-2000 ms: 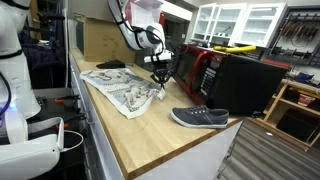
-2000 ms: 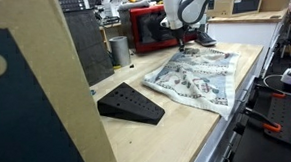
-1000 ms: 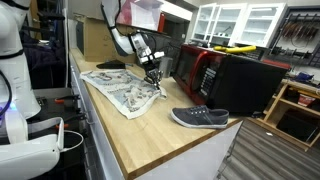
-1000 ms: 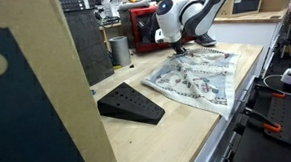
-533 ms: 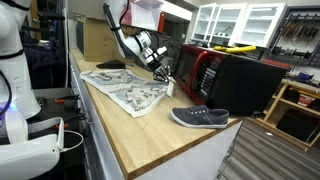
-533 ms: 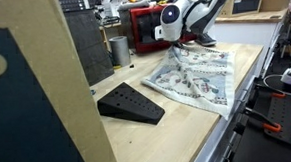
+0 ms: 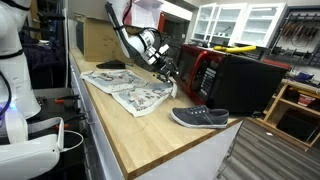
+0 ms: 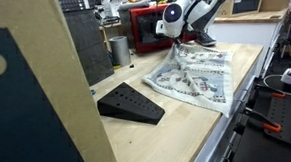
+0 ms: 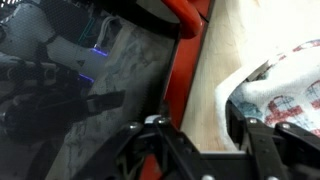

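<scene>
A white cloth with a grey-blue print (image 7: 130, 92) lies rumpled on the wooden table (image 7: 150, 140); it also shows from the other side as the cloth (image 8: 198, 80). My gripper (image 7: 165, 72) hangs low over the cloth's far corner, close to the red microwave (image 7: 200, 68). In an exterior view that corner of the cloth rises in a fold just under the gripper (image 8: 180, 41). In the wrist view the gripper (image 9: 197, 135) stands open with bare wood between its fingers. The cloth (image 9: 285, 85) bunches against the outside of the right finger (image 9: 245, 135).
A grey shoe (image 7: 198, 118) lies near the table's front corner. The red microwave has a black body. A black wedge (image 8: 130, 104) and a metal cup (image 8: 119, 50) are on the table. A cardboard box (image 7: 100, 38) stands at the far end.
The gripper has carried the cloth's corner toward the red microwave, spreading the cloth out that way. Its jaws, shut on the cloth before, now stand apart.
</scene>
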Tool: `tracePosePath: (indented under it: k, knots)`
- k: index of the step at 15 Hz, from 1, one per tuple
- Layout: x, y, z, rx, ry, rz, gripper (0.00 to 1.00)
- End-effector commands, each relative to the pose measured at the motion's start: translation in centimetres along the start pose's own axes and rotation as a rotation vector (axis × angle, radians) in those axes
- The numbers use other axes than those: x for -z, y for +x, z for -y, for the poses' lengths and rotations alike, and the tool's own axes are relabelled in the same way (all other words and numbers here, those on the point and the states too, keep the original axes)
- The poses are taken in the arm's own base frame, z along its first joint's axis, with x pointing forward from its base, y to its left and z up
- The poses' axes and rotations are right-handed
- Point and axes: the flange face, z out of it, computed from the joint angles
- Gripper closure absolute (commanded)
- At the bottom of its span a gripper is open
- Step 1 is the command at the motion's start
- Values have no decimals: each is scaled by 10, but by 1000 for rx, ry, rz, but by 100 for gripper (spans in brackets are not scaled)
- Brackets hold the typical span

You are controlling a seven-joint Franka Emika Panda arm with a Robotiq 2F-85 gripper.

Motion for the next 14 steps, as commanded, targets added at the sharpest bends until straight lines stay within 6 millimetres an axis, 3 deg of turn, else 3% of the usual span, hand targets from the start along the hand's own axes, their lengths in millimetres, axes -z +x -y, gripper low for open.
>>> tracePosePath:
  k: [1,3,8,14]
  knots:
    - [17,-5,-11,-167,5,-39,13]
    - [29,-7,-18,-274,38,-70,1]
    - [66,-14,-28,-466,257,-155,0]
    - [113,5,-3,-607,614,-233,0]
